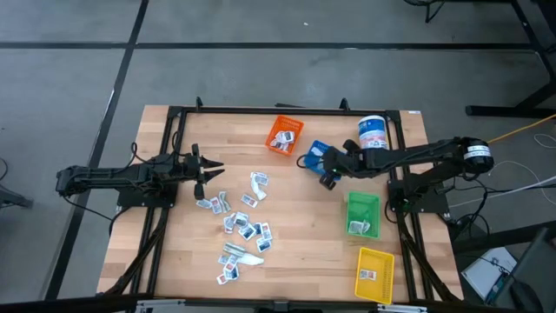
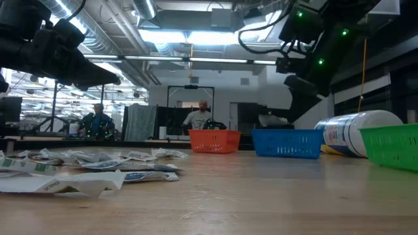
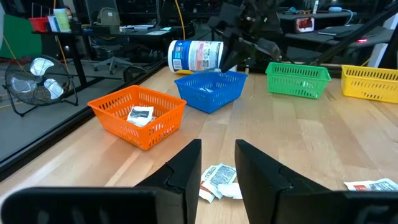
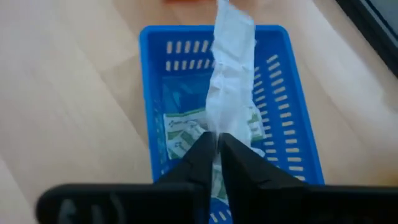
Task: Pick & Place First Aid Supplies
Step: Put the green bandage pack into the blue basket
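The right gripper (image 4: 215, 152), over the blue bin (image 4: 155, 93), pinched a white strip (image 4: 231, 74) between barely parted fingers. The canister (image 1: 373, 133) lay just right; the wrist view showed a packet (image 4: 180, 134) inside. The left gripper (image 3: 217, 168) hung open and empty beside the scattered packets (image 1: 243, 228).

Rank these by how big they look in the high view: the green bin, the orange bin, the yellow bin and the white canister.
1. Yellow bin: largest.
2. Green bin: a little smaller.
3. Orange bin: smaller again.
4. White canister: smallest, lying beside the right arm.
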Robot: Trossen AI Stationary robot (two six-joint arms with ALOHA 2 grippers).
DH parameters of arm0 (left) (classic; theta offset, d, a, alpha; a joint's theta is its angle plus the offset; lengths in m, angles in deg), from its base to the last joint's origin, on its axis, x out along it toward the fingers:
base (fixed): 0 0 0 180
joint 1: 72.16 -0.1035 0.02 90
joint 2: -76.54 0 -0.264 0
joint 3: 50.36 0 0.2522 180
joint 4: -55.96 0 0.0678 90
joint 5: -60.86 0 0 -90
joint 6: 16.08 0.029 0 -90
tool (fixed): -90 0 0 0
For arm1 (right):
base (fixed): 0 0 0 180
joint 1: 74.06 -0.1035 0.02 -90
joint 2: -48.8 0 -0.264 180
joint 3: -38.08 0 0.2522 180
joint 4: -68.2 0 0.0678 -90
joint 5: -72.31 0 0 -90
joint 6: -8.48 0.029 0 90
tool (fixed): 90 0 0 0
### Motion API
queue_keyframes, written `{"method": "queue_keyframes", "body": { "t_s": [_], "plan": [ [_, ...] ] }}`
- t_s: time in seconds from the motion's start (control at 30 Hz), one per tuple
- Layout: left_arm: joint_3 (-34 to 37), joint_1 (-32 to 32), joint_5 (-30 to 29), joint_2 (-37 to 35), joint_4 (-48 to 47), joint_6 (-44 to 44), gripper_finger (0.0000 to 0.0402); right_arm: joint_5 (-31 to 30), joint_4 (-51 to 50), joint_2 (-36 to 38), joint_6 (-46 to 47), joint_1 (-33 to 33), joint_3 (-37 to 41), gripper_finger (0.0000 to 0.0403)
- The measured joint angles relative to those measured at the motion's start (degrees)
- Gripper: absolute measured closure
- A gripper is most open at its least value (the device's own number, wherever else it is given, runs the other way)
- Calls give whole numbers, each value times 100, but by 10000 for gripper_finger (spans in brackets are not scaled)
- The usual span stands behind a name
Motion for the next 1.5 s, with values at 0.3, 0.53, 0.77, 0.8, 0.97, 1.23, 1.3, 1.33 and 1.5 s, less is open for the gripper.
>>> {"method": "queue_keyframes", "body": {
  "t_s": [0.3,0.53,0.77,0.8,0.97,1.23,1.3,1.33,1.5],
  "plan": [
    [0,0,-2,0,0,0,309,58,-119,0,140,38,0,291],
    [0,0,-2,0,0,0,309,192,574,0,-92,-23,-2,284],
    [0,0,-2,0,0,-1,311,191,1030,0,-190,-250,-74,283],
    [0,0,-2,0,0,-1,311,191,1138,0,-199,-281,-74,283],
    [0,0,-2,0,0,0,309,199,1787,-217,-394,-432,-85,283],
    [0,0,5,0,0,-2,309,494,1922,-1284,-936,-675,-872,283],
    [0,0,5,0,2,0,309,505,1896,-1591,-1128,-779,-1112,283],
    [-2,0,5,0,0,0,309,509,1879,-1721,-1196,-822,-1234,283],
    [0,0,2,0,1,0,311,908,1848,-2346,-1826,-1068,-1786,283]
  ]
}}
